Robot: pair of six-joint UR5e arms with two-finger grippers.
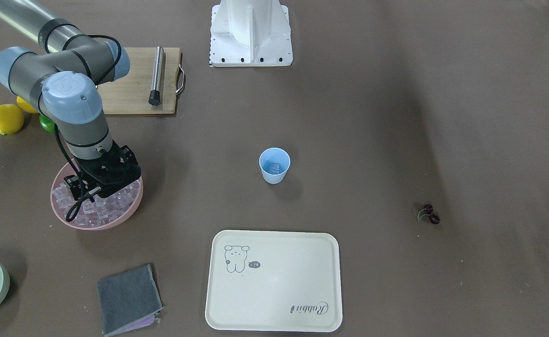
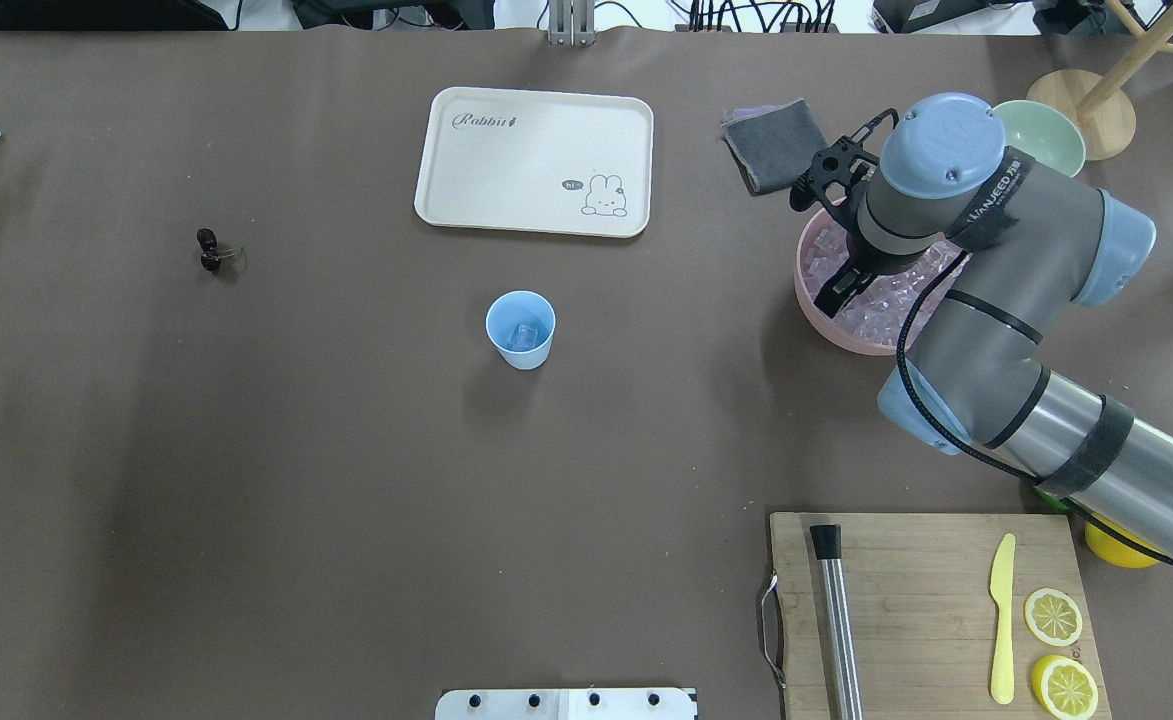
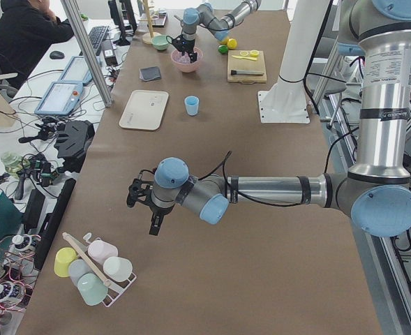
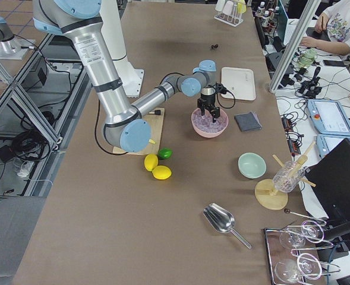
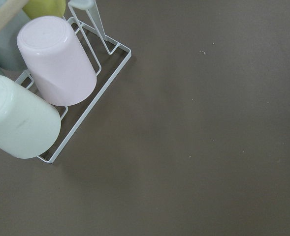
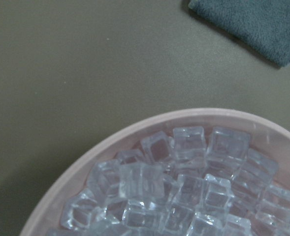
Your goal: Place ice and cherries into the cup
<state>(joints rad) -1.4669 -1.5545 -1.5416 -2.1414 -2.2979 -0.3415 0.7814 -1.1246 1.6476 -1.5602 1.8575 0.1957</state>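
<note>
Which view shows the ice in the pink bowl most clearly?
The right wrist view: the ice is close, with single cubes distinct inside the pink bowl. In the overhead and front-facing views the right arm hides part of the pile. Both side views show it tiny. The left wrist view lacks it.

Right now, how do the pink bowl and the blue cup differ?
The pink bowl is wide, shallow and full of ice; the blue cup is narrow and holds only a cube or two. The right claw hangs over the pink bowl; nothing is over the blue cup. Both stand upright.
</note>
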